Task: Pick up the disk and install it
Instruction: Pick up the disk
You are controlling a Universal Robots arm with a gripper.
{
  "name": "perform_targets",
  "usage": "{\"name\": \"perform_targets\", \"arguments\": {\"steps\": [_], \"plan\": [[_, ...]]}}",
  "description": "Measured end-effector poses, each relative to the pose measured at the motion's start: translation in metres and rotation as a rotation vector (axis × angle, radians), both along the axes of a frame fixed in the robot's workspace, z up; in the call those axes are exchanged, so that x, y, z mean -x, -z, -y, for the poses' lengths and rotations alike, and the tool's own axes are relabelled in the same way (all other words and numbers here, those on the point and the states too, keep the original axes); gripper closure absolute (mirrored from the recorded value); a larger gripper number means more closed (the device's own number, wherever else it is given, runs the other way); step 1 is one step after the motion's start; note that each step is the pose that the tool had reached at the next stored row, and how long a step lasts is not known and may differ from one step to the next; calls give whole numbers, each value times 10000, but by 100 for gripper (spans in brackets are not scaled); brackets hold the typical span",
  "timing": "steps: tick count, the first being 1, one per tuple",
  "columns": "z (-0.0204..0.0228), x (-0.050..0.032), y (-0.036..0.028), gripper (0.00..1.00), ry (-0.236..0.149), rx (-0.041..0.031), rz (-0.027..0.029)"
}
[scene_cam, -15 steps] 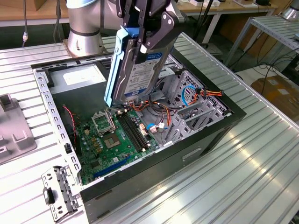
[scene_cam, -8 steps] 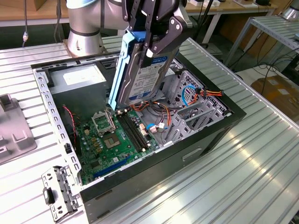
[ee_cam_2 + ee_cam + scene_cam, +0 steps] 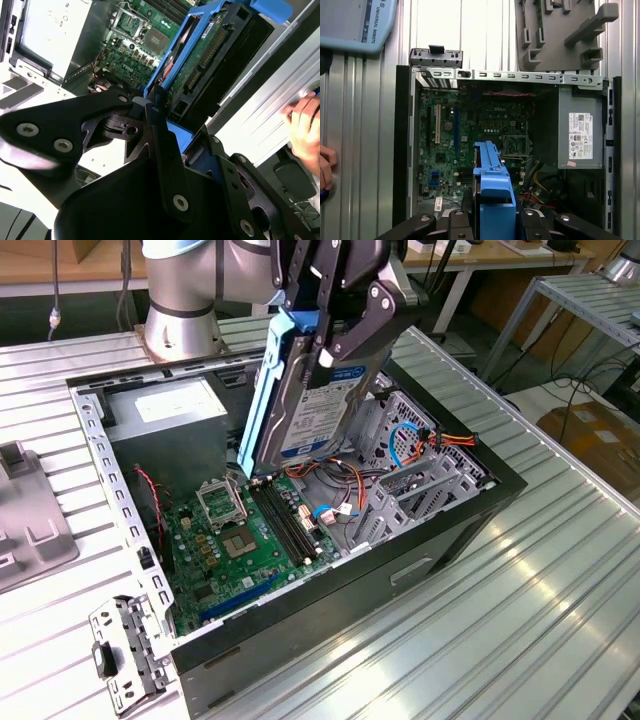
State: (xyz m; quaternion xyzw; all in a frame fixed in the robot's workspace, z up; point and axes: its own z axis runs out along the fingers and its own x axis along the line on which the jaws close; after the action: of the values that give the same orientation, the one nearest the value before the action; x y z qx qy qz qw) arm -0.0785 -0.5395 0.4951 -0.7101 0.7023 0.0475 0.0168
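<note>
The disk (image 3: 312, 415), silver with a white and blue label and blue side rails, hangs nearly upright above the open computer case (image 3: 95, 445). My gripper (image 3: 328, 340) is shut on its upper end, with black fingers (image 3: 372, 312) on both flat faces. The disk's lower edge hovers over the motherboard (image 3: 235, 545), beside the metal drive cage (image 3: 425, 480). In the second wrist view the disk's green circuit side (image 3: 202, 52) faces the camera, past the gripper (image 3: 155, 117). In the first wrist view its blue rail (image 3: 492, 192) runs edge-on between the fingers (image 3: 457, 220).
A grey power-supply box (image 3: 165, 415) fills the case's far corner (image 3: 580, 135). Orange and blue cables (image 3: 415, 445) lie by the cage. A loose metal bracket (image 3: 125, 650) and a grey fixture (image 3: 25, 525) sit on the ribbed table. A person's hand (image 3: 305, 127) rests nearby (image 3: 325, 167).
</note>
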Motion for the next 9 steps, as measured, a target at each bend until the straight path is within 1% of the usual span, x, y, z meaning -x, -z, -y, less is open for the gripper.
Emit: {"name": "perform_targets", "arguments": {"steps": [4, 6, 7, 8, 9], "plan": [[44, -72, 4, 63, 1, -1, -6], [91, -103, 6, 63, 1, -1, -8], [108, -106, 7, 63, 1, -2, -8], [136, -109, 8, 63, 1, -1, -8], [185, -111, 8, 63, 1, 0, -8]]}}
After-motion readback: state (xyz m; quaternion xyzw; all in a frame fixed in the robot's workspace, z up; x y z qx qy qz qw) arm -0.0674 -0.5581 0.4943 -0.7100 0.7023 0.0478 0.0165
